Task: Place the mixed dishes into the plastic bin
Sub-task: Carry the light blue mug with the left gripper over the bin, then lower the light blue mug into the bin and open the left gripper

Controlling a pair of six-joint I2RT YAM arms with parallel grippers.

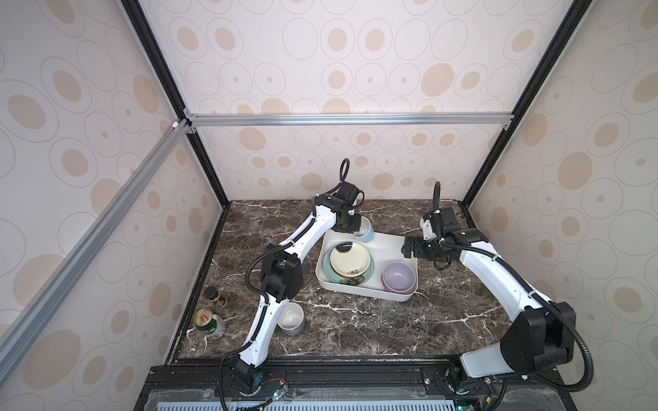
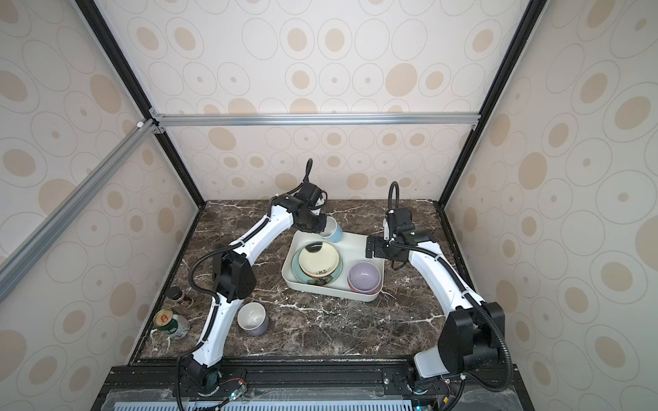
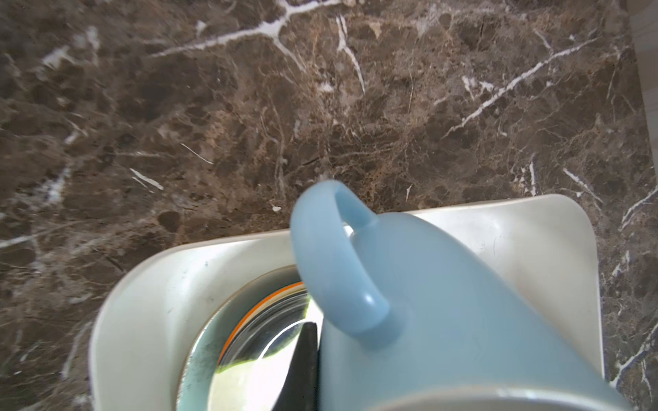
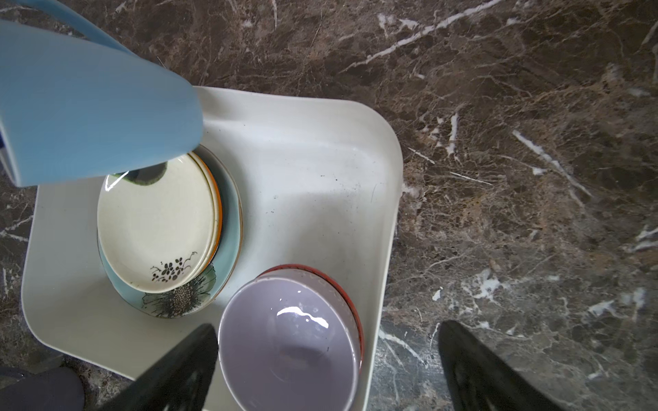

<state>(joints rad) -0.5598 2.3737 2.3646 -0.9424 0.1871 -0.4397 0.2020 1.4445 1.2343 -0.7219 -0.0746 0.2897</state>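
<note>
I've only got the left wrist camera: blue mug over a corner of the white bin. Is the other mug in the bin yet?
Observer: No. The lavender-grey mug stands on the table, toward its front left, outside the plastic bin.
Operator: The light-blue mug blocks my view. What's at the bin's other end?
Observer: A lavender bowl, nested in a red-orange one, sits in that corner.
Operator: And the right gripper?
Observer: The right gripper is open and empty, above the bin's rim beside that bowl.
</note>
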